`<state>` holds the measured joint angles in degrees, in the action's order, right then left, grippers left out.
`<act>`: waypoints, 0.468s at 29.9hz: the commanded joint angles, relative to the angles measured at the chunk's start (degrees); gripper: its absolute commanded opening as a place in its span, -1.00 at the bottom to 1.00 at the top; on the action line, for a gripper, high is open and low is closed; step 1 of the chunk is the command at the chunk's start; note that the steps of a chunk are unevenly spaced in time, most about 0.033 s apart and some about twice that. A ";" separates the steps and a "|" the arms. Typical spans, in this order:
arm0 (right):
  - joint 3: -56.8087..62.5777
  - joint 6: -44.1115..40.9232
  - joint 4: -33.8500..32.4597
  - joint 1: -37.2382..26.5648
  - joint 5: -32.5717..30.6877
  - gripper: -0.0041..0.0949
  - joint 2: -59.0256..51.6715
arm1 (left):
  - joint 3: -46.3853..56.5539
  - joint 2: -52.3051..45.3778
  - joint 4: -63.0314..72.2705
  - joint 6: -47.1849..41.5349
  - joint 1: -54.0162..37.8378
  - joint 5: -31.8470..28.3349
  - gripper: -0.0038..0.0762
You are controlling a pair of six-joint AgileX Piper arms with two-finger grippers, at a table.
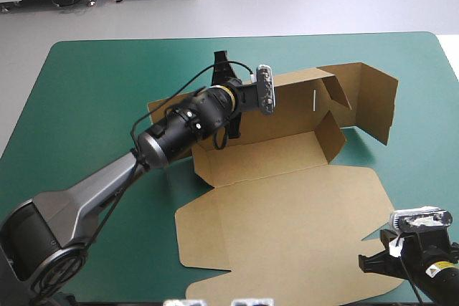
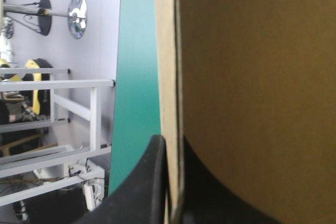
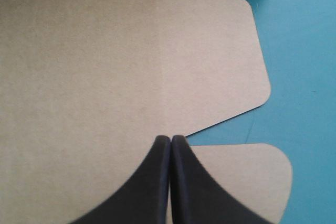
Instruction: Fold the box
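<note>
High view: the part-raised box (image 1: 287, 213) is set on the counter (image 1: 93, 84). Its wall (image 2: 252, 77) is pinched by the left hand (image 2: 170, 148); the right hand (image 3: 170, 139) is pressed together over the lid (image 3: 105, 66). Tucking is likely needed next.

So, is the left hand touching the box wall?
Touching. The left wrist view shows the left hand shut on the box, its wall's edge pinched between the black fingers.

Plain brown box (image 1: 287, 206); teal-green cover (image 1: 93, 98); black left tool (image 2: 173, 153), right tool (image 3: 171, 142).
</note>
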<state>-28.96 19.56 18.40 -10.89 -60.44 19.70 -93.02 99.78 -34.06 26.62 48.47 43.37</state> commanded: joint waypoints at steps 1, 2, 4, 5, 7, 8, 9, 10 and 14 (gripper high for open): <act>-3.31 -2.02 1.20 -0.06 2.62 -0.95 0.82 | 3.28 -2.26 -12.34 -16.56 5.09 -2.85 -0.93; -4.10 -1.99 1.20 -0.06 2.62 -0.95 1.15 | 4.39 -2.26 -15.47 -19.77 6.41 -2.74 -0.93; -6.70 -1.99 1.20 -0.06 2.62 -0.95 2.80 | 6.92 -2.26 -21.78 -26.94 8.99 -2.04 -0.93; -7.98 -1.99 1.50 -0.06 2.74 -0.95 3.60 | 7.72 -2.40 -23.77 -29.77 10.00 -1.61 -0.93; -11.66 -2.23 2.48 -0.06 3.51 -0.95 6.08 | 9.14 -2.39 -27.34 -34.04 12.44 -0.11 -0.93; -13.76 -2.23 3.04 -0.06 3.79 -0.95 7.27 | 9.16 -2.39 -27.78 -34.89 13.32 0.38 -0.93; -16.04 -2.23 3.70 -0.06 4.39 -0.95 8.86 | 9.26 -2.39 -28.21 -36.25 14.26 1.08 -0.93; -18.42 -2.23 4.43 -0.06 5.09 -0.95 10.63 | 9.26 -2.39 -28.63 -36.92 15.08 1.32 -0.93; -28.09 -2.23 5.54 -0.06 6.59 -0.95 18.66 | 9.26 -2.39 -29.13 -38.26 16.90 1.74 -0.93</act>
<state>-49.22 17.27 21.70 -10.89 -58.46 32.62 -82.96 99.59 -64.62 -9.10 63.57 48.65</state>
